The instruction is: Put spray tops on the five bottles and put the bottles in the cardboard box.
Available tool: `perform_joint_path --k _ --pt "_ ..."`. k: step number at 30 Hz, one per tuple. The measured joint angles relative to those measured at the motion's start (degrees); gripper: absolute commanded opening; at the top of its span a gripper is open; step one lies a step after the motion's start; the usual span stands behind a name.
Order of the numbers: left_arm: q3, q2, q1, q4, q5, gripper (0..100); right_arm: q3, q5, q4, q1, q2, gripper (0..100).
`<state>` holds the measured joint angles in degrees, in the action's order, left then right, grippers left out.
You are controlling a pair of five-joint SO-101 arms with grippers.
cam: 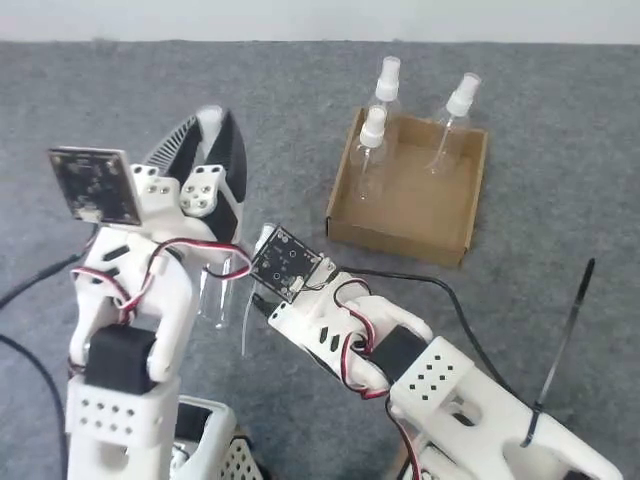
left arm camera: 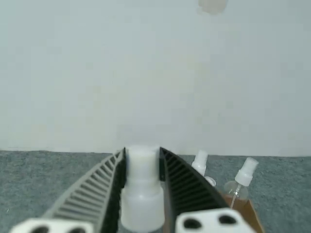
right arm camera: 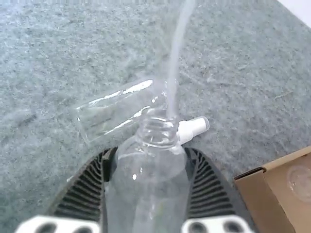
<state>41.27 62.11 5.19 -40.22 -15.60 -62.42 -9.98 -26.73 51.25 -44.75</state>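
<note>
Short of the cardboard box [cam: 400,240], left gripper [left arm camera: 142,153] clamps spray top [left arm camera: 142,194], right gripper [right arm camera: 149,153] grasps open bottle [right arm camera: 148,194], dip tube [right arm camera: 175,63] at its neck; arm misalignment risks bending tube or jamming top.

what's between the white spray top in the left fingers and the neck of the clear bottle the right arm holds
The dip tube. The thin clear tube below the white plastic spray top comes down to the open neck of the clear plastic bottle.
</note>
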Motion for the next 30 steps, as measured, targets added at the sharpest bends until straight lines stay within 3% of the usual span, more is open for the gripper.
perform_joint_path --k 23,30 --pt "9.7 -0.1 0.0 2.0 0.0 1 -4.7 0.0 1.1 -0.1 0.0 0.7" --pt "9.7 -0.1 2.0 -1.7 0.0 1 -12.5 0.0 16.7 -0.7 -3.2 0.7"
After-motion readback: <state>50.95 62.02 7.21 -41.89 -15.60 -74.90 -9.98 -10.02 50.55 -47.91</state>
